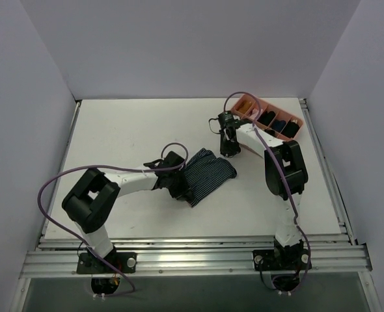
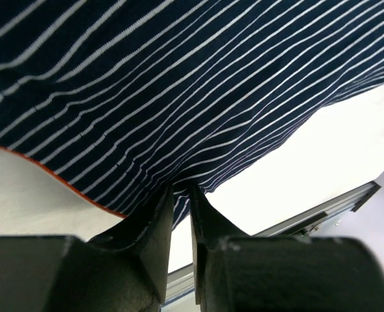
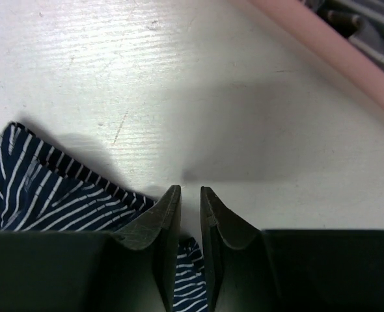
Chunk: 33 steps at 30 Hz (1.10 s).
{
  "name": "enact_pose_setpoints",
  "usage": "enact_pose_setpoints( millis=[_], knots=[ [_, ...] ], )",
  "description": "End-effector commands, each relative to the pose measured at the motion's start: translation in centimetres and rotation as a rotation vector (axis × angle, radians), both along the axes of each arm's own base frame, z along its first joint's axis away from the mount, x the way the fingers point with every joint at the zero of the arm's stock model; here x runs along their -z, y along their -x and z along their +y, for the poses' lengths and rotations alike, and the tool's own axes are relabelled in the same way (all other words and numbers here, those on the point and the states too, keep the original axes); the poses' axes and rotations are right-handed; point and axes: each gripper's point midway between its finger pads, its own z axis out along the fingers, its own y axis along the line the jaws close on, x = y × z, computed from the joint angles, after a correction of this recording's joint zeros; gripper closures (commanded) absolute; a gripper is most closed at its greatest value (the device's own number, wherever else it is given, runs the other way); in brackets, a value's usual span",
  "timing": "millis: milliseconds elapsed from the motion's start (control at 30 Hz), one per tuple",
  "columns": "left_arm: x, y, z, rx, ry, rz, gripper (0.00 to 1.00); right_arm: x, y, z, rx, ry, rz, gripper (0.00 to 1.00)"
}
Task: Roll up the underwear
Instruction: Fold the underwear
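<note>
The underwear [image 1: 210,170] lies central on the counter [image 1: 114,130]. Left end effector [image 1: 185,191] pinches its 8 o'clock edge, right end effector [image 1: 230,152] is empty near its 1 o'clock corner, both nearly closed.

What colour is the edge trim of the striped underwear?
Orange-red, on the underwear; clearest in the left wrist view.

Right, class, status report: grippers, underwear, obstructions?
Left gripper pinches underwear edge. Right gripper is empty beside it. Underwear not yet rolled. Pink tray stands apart.
</note>
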Motion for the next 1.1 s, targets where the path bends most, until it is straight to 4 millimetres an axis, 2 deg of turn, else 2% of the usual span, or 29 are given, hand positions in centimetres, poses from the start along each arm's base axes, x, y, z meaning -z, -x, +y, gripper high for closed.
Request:
enact_pose_setpoints(
  millis=[0, 67, 133, 167, 200, 233, 267, 300, 367, 400, 433, 500, 533, 600, 633, 700, 733, 800, 833, 867, 900, 967, 1000, 1067],
  knots=[
    [-1.0, 1.1, 1.7, 0.027, -0.084, 0.01, 0.74, -3.3, -0.5, 0.4, -0.025, -0.02, -0.042, 0.85],
    [-3.9, -0.1, 1.3, 0.029, -0.045, -0.05, 0.71, -4.3, -0.7, 1.8, -0.05, -0.074, -0.055, 0.85],
    [-5.9, -1.1, 1.4, 0.051, -0.033, -0.099, 0.68, -4.9, -0.5, 2.8, -0.069, -0.111, -0.052, 0.84],
    [-6.3, -1.0, 2.5, 0.047, -0.072, -0.087, 0.67, -5.3, -0.5, 3.1, -0.071, -0.116, -0.055, 0.84],
    [-7.6, -2.9, 3.3, 0.017, -0.096, -0.137, 0.64, -5.6, -0.1, 3.5, -0.071, -0.119, -0.054, 0.85],
    [-8.1, -3.7, 4.1, 0.045, -0.118, -0.174, 0.62, -5.7, 0.1, 3.8, -0.072, -0.122, -0.051, 0.84],
    [-8.2, -4.1, 5.2, 0.045, -0.145, -0.17, 0.59, -6.0, 0.4, 4.0, -0.074, -0.123, -0.052, 0.85],
    [-8.3, -5.5, 6.9, 0.014, -0.163, -0.176, 0.56, -6.3, 1.0, 4.2, -0.072, -0.125, -0.046, 0.84],
    [-8.1, -7.0, 8.1, 0.053, -0.173, -0.184, 0.52, -6.5, 2.0, 4.2, -0.064, -0.132, -0.033, 0.84],
    [-7.9, -7.6, 8.7, 0.059, -0.175, -0.178, 0.51, -6.3, 3.2, 3.9, -0.058, -0.132, -0.011, 0.84],
    [-7.0, -8.6, 9.7, 0.068, -0.186, -0.155, 0.51, -6.2, 4.0, 3.6, -0.045, -0.128, 0.003, 0.84],
    [-6.1, -9.0, 10.1, 0.09, -0.199, -0.129, 0.52, -6.8, 5.3, 2.9, -0.027, -0.12, 0.0, 0.84],
    [-5.3, -9.4, 10.0, 0.119, -0.202, -0.123, 0.52, -5.7, 6.7, 2.1, -0.016, -0.104, 0.037, 0.84],
    [-5.4, -9.5, 8.8, 0.159, -0.143, -0.125, 0.52, -5.9, 8.0, 1.3, -0.013, -0.094, 0.041, 0.84],
    [-5.6, -9.5, 8.3, 0.171, -0.117, -0.128, 0.53, -5.2, 9.0, 0.8, -0.011, -0.081, 0.067, 0.85],
    [-6.4, -9.1, 7.5, 0.175, -0.08, -0.137, 0.53, -5.2, 9.8, 0.4, -0.015, -0.078, 0.07, 0.84],
    [-7.8, -9.0, 7.1, 0.159, -0.052, -0.164, 0.53, -5.1, 10.2, 0.2, -0.016, -0.075, 0.075, 0.85],
    [-8.6, -8.2, 5.9, 0.157, -0.005, -0.184, 0.53, -4.7, 10.9, -0.1, -0.018, -0.073, 0.078, 0.85],
    [-9.7, -7.9, 5.3, 0.133, 0.032, -0.196, 0.53, -4.6, 11.1, -0.1, -0.02, -0.076, 0.078, 0.85],
    [-10.1, -7.5, 3.7, 0.149, 0.068, -0.22, 0.55, -4.0, 11.8, -0.1, -0.029, -0.086, 0.097, 0.85],
    [-9.6, -6.3, 2.9, 0.16, 0.101, -0.191, 0.58, -4.0, 11.8, 0.0, -0.03, -0.095, 0.089, 0.85],
    [-9.0, -5.1, 1.2, 0.157, 0.137, -0.165, 0.61, -3.3, 12.6, 0.0, -0.039, -0.106, 0.107, 0.85],
    [-7.8, -3.3, 0.2, 0.185, 0.133, -0.132, 0.64, -3.2, 12.9, 0.1, -0.037, -0.106, 0.11, 0.85],
    [-6.5, -2.0, -1.0, 0.19, 0.143, -0.102, 0.64, -2.8, 13.5, -0.1, -0.034, -0.099, 0.12, 0.84]
  ],
)
